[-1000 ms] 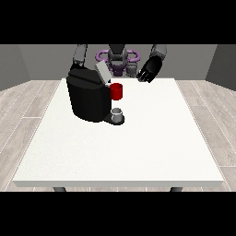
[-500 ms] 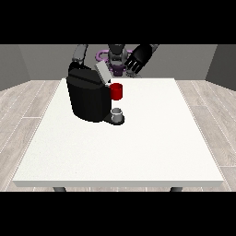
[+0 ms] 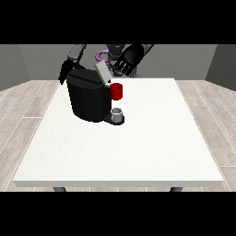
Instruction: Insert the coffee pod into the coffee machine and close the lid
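I have the black, boxy coffee machine [image 3: 88,99] standing on the large white desk [image 3: 138,152], toward its far left as I see it, with its grey lid flap [image 3: 103,73] tilted up and open. A red thing at the machine [image 3: 116,91] sits at its front, and just below that, on the machine's dark base, there is a small grey cup-shaped thing [image 3: 117,113]. I think this may be the grey coffee pod, but from this far off I cannot tell it for certain, so I treat it as a grey thing only.

The hand at the view's right [image 3: 126,60] hangs to the right of the lid flap, just behind the machine's top, with its fingers spread and fairly straight, and I cannot tell whether it holds anything. The hand at the view's left [image 3: 65,73] is mostly in view beside the machine's top, but I cannot tell how it is set.

I judge a pod of this kind to be light, stiff and smooth-walled, so it could easily skid or tip if nudged. I would pinch it across its side walls near the rim, from above. The lid I would push down on its free upper edge with flat fingers.
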You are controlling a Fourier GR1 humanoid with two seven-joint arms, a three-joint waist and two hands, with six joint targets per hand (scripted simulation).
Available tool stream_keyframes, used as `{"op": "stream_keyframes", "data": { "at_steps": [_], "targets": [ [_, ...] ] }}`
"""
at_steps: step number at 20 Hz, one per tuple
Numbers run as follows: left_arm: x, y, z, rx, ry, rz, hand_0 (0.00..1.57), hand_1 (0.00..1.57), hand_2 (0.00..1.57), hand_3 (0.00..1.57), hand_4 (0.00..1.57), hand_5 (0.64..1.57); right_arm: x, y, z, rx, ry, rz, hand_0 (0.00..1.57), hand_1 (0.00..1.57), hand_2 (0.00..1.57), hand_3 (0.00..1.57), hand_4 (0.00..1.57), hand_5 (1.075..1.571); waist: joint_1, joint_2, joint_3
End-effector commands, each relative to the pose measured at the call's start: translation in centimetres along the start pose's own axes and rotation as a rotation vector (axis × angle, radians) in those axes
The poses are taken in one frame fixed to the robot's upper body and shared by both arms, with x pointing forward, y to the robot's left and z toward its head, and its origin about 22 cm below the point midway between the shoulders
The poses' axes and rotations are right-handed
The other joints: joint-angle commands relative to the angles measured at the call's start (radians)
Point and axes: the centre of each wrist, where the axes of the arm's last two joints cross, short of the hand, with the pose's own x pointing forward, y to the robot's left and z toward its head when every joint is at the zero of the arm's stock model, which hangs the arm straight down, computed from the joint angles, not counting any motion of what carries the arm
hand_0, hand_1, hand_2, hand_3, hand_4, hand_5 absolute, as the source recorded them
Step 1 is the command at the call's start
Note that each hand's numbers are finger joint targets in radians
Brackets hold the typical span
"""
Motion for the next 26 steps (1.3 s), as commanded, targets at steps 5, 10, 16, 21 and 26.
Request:
{"op": "stream_keyframes", "data": {
  "at_steps": [5, 10, 16, 21, 26],
  "targets": [
    [-0.3, 3.8, 0.9, 0.084, -0.019, -0.022, 1.22, 1.22, 1.29, 1.24, 0.49, 1.571, 3.8, -1.2, -1.7, -0.025, -0.093, -0.011, 0.00, 0.00, 0.00, 0.00, 0.00, 1.571, -0.043, 0.112, 0.0000],
    [0.6, 1.1, -0.4, 0.058, -0.007, -0.039, 1.17, 1.17, 1.24, 1.22, 0.46, 1.571, 4.0, -1.0, -1.9, -0.043, -0.082, -0.023, 0.00, 0.00, 0.00, 0.00, 0.15, 1.571, -0.031, 0.106, 0.0001],
    [2.0, 1.5, -0.7, 0.010, -0.056, -0.038, 1.25, 1.25, 1.29, 1.22, 0.43, 1.571, 2.0, -2.5, -2.1, -0.096, -0.042, -0.029, 0.00, 0.00, 0.00, 0.00, 0.00, 1.571, 0.019, 0.110, 0.0004],
    [3.7, 0.4, -1.7, -0.006, -0.049, -0.021, 1.19, 1.19, 1.23, 1.19, 0.43, 1.571, 2.3, -0.7, -2.1, -0.074, -0.011, 0.001, 0.00, 0.00, 0.00, 0.00, 0.13, 1.571, 0.010, 0.082, 0.0003],
    [2.1, 3.7, -0.4, 0.058, -0.052, -0.037, 1.17, 1.17, 1.24, 1.19, 0.41, 1.571, 3.4, -0.6, -2.0, -0.067, -0.069, 0.005, 0.00, 0.00, 0.00, 0.00, 0.17, 1.571, -0.026, 0.133, 0.0000]
  ]
}}
